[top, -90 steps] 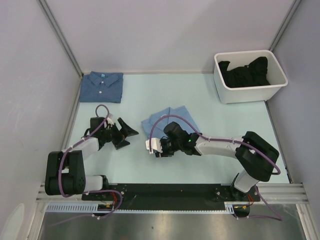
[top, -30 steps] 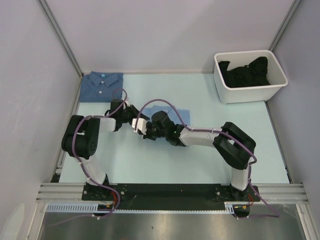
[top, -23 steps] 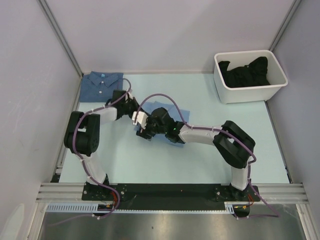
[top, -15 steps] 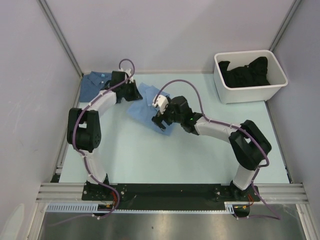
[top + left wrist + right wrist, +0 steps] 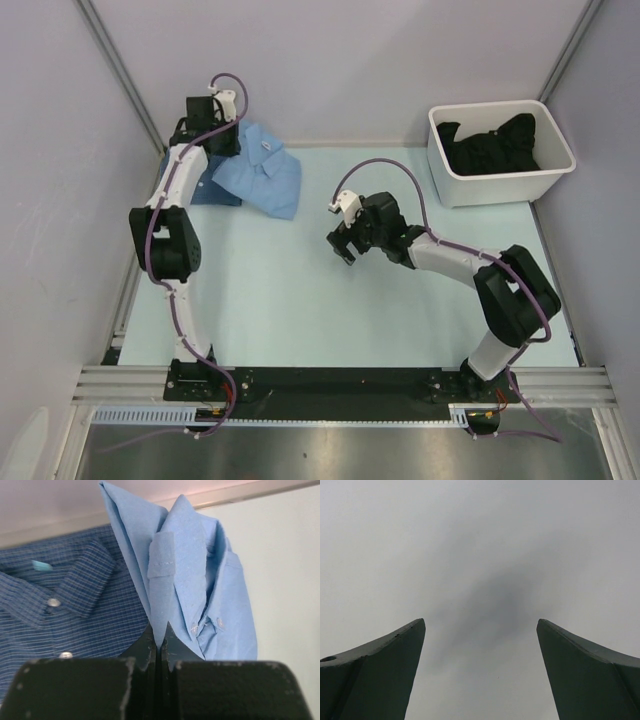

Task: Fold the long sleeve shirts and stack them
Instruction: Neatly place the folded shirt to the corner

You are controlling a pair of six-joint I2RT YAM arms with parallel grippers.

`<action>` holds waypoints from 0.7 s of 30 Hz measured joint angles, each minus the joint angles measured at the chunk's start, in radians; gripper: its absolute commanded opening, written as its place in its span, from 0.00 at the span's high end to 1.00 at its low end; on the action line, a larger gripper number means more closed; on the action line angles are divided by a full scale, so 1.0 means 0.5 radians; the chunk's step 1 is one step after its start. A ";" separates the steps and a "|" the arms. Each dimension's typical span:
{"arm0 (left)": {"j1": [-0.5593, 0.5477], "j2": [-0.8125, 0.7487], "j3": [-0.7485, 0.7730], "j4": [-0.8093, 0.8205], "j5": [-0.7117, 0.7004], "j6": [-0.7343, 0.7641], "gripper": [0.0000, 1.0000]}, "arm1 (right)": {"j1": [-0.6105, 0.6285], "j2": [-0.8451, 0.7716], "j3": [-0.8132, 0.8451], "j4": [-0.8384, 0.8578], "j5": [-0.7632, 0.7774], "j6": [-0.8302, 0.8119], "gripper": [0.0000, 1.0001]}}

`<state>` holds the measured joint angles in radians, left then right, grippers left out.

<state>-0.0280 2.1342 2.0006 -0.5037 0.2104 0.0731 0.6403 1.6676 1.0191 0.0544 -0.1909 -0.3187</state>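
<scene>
The folded light sky-blue long sleeve shirt [image 5: 262, 176] hangs tilted at the far left corner, its lower edge on the table. It partly covers the folded denim-blue long sleeve shirt [image 5: 208, 188]. My left gripper [image 5: 228, 138] is shut on the light shirt's edge. In the left wrist view the light shirt [image 5: 185, 575] rises from the pinched jaws of the left gripper [image 5: 159, 647], with the denim-blue shirt [image 5: 65, 605] and its turquoise label behind. My right gripper [image 5: 345, 245] stands open over bare table in the middle. In the right wrist view the right gripper [image 5: 480, 625] holds nothing.
A white bin [image 5: 548, 182] with dark clothes stands at the back right. Grey walls close the table on the left, back and right. The left arm stretches along the left wall.
Both grippers carried the light shirt from the middle toward the far left. The right gripper opened, let go and drew back to the middle. The left gripper lifted the shirt over the denim one.
</scene>
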 measured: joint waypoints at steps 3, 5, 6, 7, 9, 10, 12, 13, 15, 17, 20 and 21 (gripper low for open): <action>0.039 0.000 0.089 -0.053 -0.024 0.113 1.00 | -0.007 -0.027 -0.011 -0.017 -0.001 -0.002 0.00; 0.060 0.000 0.136 -0.064 -0.037 0.175 1.00 | -0.010 -0.057 -0.021 -0.030 -0.001 -0.014 0.00; 0.073 0.000 0.152 -0.066 -0.040 0.197 1.00 | -0.010 -0.064 -0.023 -0.031 0.000 -0.015 0.00; 0.079 0.000 0.162 -0.069 -0.040 0.218 1.00 | -0.011 -0.076 -0.027 -0.033 0.000 -0.020 0.00; 0.104 0.000 0.179 -0.078 -0.040 0.271 1.00 | -0.011 -0.092 -0.037 -0.036 0.002 -0.029 0.00; 0.117 0.000 0.183 -0.079 -0.040 0.294 1.00 | -0.011 -0.097 -0.043 -0.039 0.002 -0.030 0.00; 0.143 -0.001 0.190 -0.089 -0.041 0.330 1.00 | -0.011 -0.102 -0.055 -0.045 0.005 -0.032 0.00; 0.156 -0.001 0.192 -0.094 -0.041 0.347 1.00 | -0.011 -0.104 -0.060 -0.049 0.006 -0.032 0.00; 0.179 -0.002 0.194 -0.101 -0.041 0.371 1.00 | -0.011 -0.105 -0.068 -0.056 0.009 -0.036 0.00; 0.195 -0.002 0.195 -0.111 -0.040 0.388 1.00 | -0.011 -0.105 -0.075 -0.060 0.018 -0.040 0.00; 0.214 -0.011 0.195 -0.122 -0.039 0.398 1.00 | -0.011 -0.105 -0.075 -0.069 0.027 -0.045 0.00; 0.219 -0.014 0.195 -0.121 -0.037 0.398 1.00 | -0.011 -0.105 -0.075 -0.070 0.030 -0.046 0.00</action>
<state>0.0814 2.1269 2.0983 -0.5640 0.1921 0.2722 0.6346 1.6150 0.9817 0.0193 -0.1761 -0.3416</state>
